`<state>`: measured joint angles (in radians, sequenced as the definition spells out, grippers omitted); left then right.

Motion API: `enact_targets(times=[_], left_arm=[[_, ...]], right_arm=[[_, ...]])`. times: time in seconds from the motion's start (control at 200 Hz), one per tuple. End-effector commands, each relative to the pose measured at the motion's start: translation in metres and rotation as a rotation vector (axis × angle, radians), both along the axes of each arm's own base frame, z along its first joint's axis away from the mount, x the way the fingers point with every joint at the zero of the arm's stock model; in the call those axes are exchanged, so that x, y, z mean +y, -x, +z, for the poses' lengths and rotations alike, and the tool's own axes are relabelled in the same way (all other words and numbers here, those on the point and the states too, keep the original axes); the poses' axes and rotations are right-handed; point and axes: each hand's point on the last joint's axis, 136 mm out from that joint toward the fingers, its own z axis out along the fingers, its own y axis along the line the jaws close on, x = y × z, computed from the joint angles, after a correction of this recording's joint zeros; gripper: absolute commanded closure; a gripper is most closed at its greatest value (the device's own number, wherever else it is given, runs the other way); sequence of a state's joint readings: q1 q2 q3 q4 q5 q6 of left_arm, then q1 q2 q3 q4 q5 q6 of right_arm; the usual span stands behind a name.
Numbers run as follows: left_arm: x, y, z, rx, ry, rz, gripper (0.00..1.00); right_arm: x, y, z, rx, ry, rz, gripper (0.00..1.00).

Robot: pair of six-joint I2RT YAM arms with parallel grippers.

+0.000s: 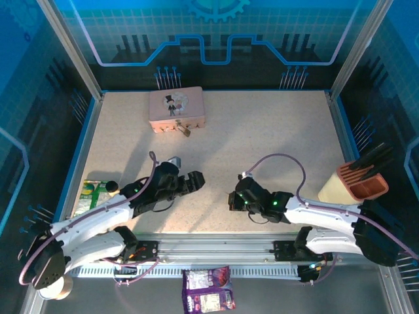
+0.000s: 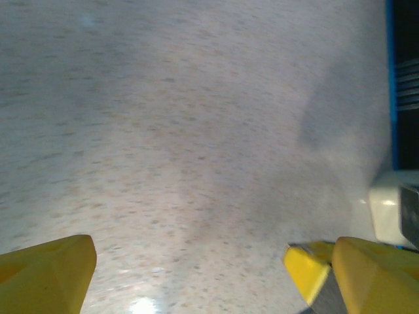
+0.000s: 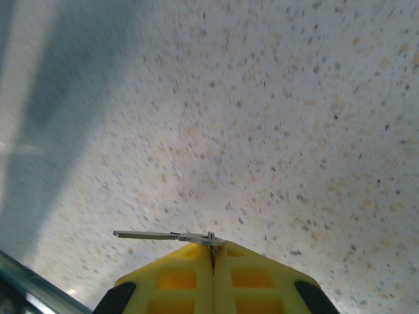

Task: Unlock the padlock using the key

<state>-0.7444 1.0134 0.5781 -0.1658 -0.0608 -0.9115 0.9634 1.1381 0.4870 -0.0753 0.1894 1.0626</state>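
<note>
My right gripper (image 3: 213, 252) is shut on the key (image 3: 163, 235), a thin silver strip pinched at its head, its blade sticking out level to the left just above the speckled table. In the top view this gripper (image 1: 232, 200) sits low near the front middle. The padlock (image 1: 184, 130), small and brass, lies at the front edge of the pink tin (image 1: 175, 108) at the back, far from both grippers. My left gripper (image 1: 194, 179) stands open over bare table, its yellow fingertips (image 2: 47, 271) wide apart with nothing between them.
A knife block (image 1: 357, 180) stands at the right edge of the table. A green packet (image 1: 91, 193) lies at the left edge beside my left arm. A purple packet (image 1: 208, 290) lies in front of the rail. A white object (image 2: 391, 208) sits to the right of the left gripper.
</note>
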Motion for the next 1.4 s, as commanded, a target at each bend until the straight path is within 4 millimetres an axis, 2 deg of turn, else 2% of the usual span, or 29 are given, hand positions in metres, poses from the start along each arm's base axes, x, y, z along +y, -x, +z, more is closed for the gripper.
enact_targets(times=[0.0, 0.14, 0.33, 0.555, 0.775, 1.101, 1.151, 1.391], left_arm=[[-0.043, -0.005, 0.047, -0.16, 0.088, -0.162, 0.09], [-0.076, 0.0, 0.065, -0.248, 0.084, -0.29, 0.13], [-0.097, 0.002, 0.063, -0.262, 0.092, -0.352, 0.23], [-0.1, 0.001, 0.053, -0.239, 0.073, -0.359, 0.36], [-0.1, 0.002, 0.049, -0.227, 0.072, -0.359, 0.56], [-0.095, 0.002, 0.042, -0.211, 0.059, -0.34, 0.7], [-0.095, 0.002, 0.042, -0.208, 0.058, -0.335, 0.73], [-0.093, 0.001, 0.04, -0.189, 0.069, -0.307, 0.89]], right_arm=[[0.016, -0.011, 0.036, -0.024, -0.206, -0.024, 1.0], [0.022, -0.012, 0.058, -0.036, -0.291, -0.003, 1.0], [0.029, -0.007, 0.069, -0.04, -0.354, 0.034, 1.0], [0.035, -0.004, 0.075, -0.037, -0.402, 0.052, 1.0], [0.04, -0.004, 0.075, -0.027, -0.428, 0.051, 1.0], [0.04, -0.002, 0.074, -0.012, -0.461, 0.037, 1.0], [0.042, -0.004, 0.082, -0.029, -0.486, 0.042, 1.0], [0.045, -0.005, 0.085, -0.026, -0.502, 0.041, 1.0]])
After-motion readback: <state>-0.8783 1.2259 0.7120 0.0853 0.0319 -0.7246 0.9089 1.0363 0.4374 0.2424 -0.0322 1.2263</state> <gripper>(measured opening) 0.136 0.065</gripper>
